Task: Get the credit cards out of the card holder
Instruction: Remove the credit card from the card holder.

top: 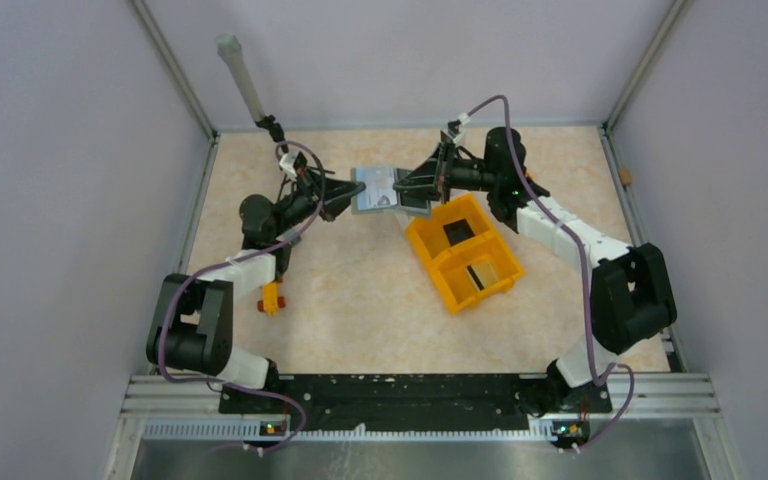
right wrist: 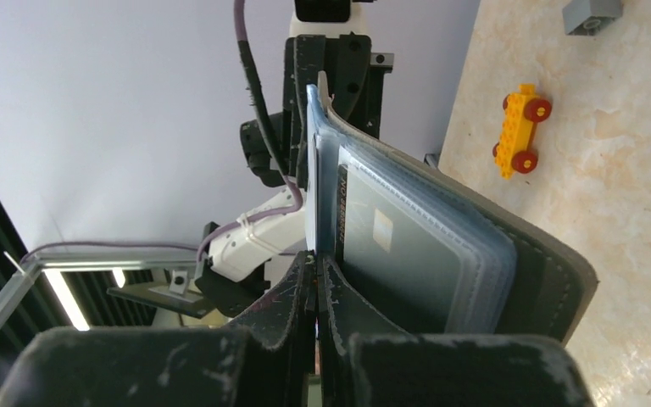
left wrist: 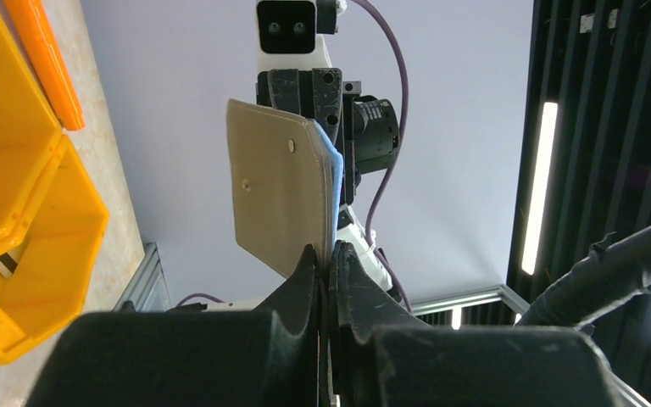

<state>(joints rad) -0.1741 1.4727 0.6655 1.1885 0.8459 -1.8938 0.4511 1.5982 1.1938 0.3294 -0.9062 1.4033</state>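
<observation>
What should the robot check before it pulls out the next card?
1. Left tool shut on the card holder: ok.
2. Holder lifted clear of the table: ok.
3. Right tool shut on a page at the holder's open side: ok.
4. A card, not just clear sleeve, between the right tool's pads: cannot tell.
5. A card left inside to take: ok, one shows in a sleeve.
6. Orange bin close by for dropping it: ok.

Grey card holder [left wrist: 280,195], dark and pale-blue credit cards [right wrist: 390,254], orange bin [top: 425,245]
</observation>
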